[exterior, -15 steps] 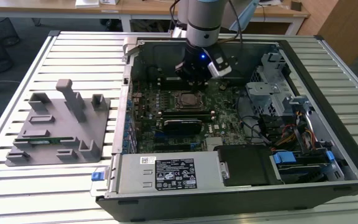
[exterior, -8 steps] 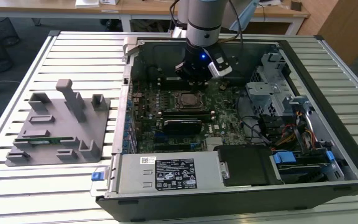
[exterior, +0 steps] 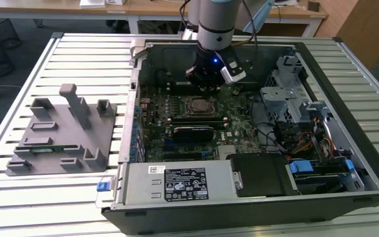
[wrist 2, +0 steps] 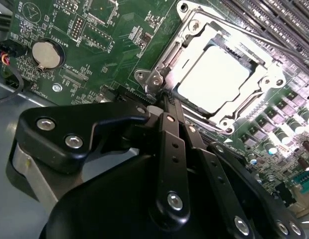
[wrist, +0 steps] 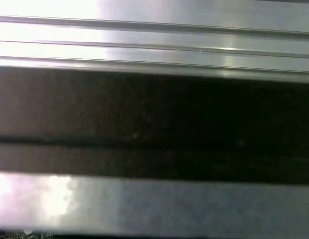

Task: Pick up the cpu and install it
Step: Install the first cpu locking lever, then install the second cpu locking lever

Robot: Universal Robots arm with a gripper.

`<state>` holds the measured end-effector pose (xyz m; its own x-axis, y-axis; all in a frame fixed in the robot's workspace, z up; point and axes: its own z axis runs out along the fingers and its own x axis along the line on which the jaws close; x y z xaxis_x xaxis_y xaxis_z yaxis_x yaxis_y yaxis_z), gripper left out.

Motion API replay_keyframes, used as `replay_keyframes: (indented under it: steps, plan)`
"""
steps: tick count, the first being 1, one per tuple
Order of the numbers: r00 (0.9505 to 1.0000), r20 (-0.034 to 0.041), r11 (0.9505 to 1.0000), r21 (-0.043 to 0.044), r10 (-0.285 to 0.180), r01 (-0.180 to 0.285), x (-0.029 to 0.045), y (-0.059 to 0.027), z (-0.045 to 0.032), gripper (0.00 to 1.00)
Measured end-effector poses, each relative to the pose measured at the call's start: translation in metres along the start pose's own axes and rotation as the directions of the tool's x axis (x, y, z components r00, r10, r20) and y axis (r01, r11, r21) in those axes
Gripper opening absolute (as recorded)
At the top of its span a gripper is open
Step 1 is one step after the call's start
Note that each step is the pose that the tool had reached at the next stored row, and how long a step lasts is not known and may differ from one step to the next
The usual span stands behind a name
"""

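Inside the open computer case (exterior: 255,197), upper middle of the exterior view, the arm's gripper (exterior: 206,85) hangs just above the green motherboard (exterior: 242,111), close to the square socket (exterior: 198,104). The second wrist view shows the cpu (wrist 2: 212,79), silver top up, lying flat in the metal socket frame (wrist 2: 266,74) toward the upper right of that frame, with the black gripper (wrist 2: 162,102) fingers pressed together and holding nothing, their tips just beside the socket's near edge. A round coin battery (wrist 2: 46,54) sits on the board at upper left there. At the exterior view's left, a gray plastic holder (exterior: 64,133) stands on the slatted table (exterior: 77,54), close beside the case.
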<state>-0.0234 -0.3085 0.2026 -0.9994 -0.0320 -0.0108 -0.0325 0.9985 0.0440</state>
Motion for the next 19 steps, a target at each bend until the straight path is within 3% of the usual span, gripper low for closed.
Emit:
replay_keyframes:
  steps: [7,19]
  plan:
    - [1.0000,0.0001,1.0000,-0.0001,0.000,0.000,0.0001,-0.0038,-0.0001,0.11]
    - [1.0000,0.0001,1.0000,-0.0003,0.000,0.000,0.0006,-0.0195,-0.0008,0.11]
